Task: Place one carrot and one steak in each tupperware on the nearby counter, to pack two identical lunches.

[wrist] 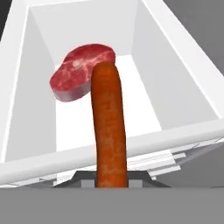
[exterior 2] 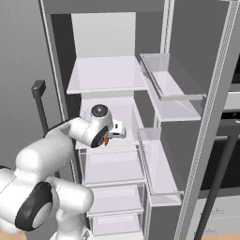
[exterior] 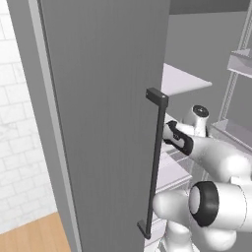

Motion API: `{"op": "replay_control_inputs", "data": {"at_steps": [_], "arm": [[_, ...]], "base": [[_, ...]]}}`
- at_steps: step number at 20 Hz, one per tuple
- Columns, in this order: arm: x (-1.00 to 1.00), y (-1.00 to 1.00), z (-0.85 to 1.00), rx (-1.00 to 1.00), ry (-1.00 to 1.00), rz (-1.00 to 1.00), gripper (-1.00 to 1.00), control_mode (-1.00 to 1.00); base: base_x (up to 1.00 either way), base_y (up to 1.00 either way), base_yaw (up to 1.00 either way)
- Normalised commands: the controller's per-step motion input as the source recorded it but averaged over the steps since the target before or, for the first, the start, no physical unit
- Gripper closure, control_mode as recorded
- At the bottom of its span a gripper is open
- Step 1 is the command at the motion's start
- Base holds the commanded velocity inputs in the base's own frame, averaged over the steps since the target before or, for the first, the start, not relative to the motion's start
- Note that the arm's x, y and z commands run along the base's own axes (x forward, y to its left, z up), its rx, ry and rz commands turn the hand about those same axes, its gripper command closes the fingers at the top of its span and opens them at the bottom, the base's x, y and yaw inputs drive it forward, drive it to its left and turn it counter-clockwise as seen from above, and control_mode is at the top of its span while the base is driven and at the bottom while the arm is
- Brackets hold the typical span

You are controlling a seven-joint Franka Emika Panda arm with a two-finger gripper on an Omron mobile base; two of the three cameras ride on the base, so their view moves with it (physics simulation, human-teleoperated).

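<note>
Carrot (wrist: pixel 108 127) pinched in gripper (exterior 2: pixel 110 139), held over white fridge drawer (wrist: pixel 183 83). Left to right in hand view: steak (wrist: pixel 74 74), red, marbled, flat kidney shape, lying in drawer; carrot, orange, smooth, long cylinder. Step: fetching first carrot. Next likely: withdraw past grey fridge door (exterior: pixel 98 123), carry to tupperware.

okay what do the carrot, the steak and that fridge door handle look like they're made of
Carrot: matte orange root flesh, faintly mottled skin. Steak: raw red meat, pale marbling, paler cut edge. Fridge door handle: likely dark matte metal or plastic; slim, flat grey, no shine.
</note>
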Motion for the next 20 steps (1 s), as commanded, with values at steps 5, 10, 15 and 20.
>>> {"op": "replay_control_inputs", "data": {"at_steps": [5, 10, 15, 20], "arm": [[-0.75, 0.00, 1.00, 0.00, 0.03, -0.05, 1.00, -1.00], [-0.93, 0.05, 0.89, 0.00, 0.00, 0.00, 1.00, -1.00], [-0.94, 0.01, 0.86, 0.02, 0.00, 0.00, 1.00, -1.00], [-0.61, 0.19, 0.58, 0.05, 0.00, 0.00, 1.00, -1.00]], "base": [[0.00, 0.00, 0.00], [0.00, 0.00, 0.00], [0.00, 0.00, 0.00], [0.00, 0.00, 0.00]]}}
